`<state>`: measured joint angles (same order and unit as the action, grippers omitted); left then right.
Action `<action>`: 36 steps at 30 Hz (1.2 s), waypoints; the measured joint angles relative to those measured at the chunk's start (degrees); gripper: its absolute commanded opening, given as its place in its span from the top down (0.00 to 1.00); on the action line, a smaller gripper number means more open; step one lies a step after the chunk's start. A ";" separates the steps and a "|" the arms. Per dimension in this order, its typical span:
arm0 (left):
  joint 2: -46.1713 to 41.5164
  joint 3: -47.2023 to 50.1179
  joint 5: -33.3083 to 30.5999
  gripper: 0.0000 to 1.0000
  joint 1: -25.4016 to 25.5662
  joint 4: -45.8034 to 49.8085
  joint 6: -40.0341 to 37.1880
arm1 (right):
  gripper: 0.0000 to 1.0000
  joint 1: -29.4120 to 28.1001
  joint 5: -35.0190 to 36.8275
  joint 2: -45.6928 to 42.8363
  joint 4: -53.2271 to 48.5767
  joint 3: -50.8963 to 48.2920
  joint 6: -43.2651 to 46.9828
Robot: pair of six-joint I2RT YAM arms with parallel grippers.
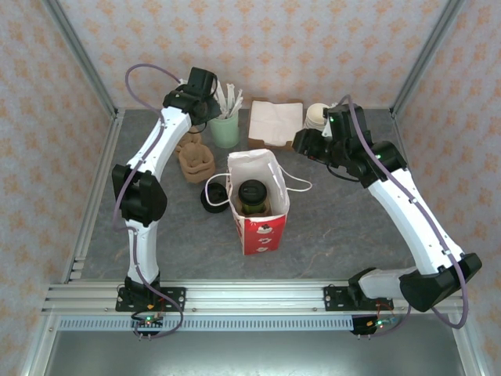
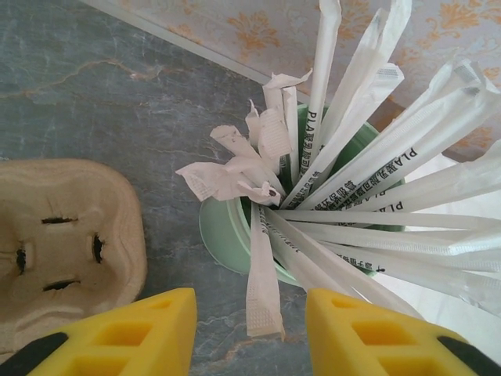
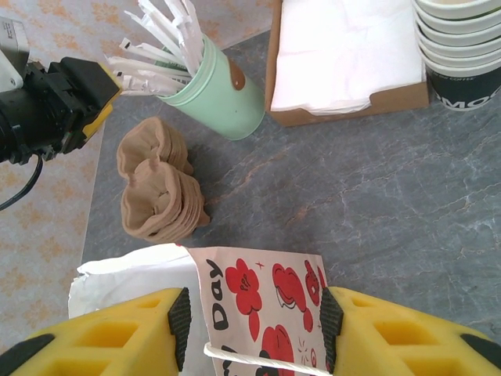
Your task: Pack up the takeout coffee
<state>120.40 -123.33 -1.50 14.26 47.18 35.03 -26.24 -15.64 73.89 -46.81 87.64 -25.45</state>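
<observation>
Takeout coffee (image 1: 252, 196), round glossy black lid up, stands upright inside the paper bag (image 1: 263, 229). Bag is white with red cartoon print and string handles. Smooth mint-green cup (image 2: 223, 235) holds paper-wrapped straws (image 2: 407, 153). Moulded brown pulp cup carriers (image 2: 63, 235) lie just beside it on the grey marbled table (image 2: 94, 102). I see the left gripper (image 2: 250, 333) over the straw cup, yellow fingers apart. One crumpled wrapper end hangs between them, not pinched. Right gripper (image 3: 254, 325) is yellow with black pads, jaws roughly half apart above the bag's printed side, holding nothing I can see.
</observation>
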 measured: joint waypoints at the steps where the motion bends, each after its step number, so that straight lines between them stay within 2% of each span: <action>1: 0.04 0.00 -0.09 0.62 0.00 0.00 0.00 | 0.51 0.00 0.20 -0.11 0.02 0.00 0.07; 9: 2.19 -1.46 -0.26 0.67 0.00 0.00 0.09 | 0.51 0.04 1.11 -0.57 0.07 0.00 0.28; 12: 2.80 -1.46 -0.24 0.73 0.00 -0.02 0.09 | 0.51 0.04 1.11 -0.57 0.07 -0.07 0.61; 26: 3.21 -2.32 -0.24 0.91 0.00 0.00 0.04 | 0.51 0.22 1.11 -0.61 0.13 -1.14 0.61; 36: 2.32 -4.63 -0.24 0.92 0.00 1.73 -0.59 | 0.51 0.42 1.36 -1.46 0.11 -1.14 0.66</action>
<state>122.72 -127.96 -1.74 14.26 48.90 34.44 -25.82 -14.28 72.42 -46.70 86.50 -24.80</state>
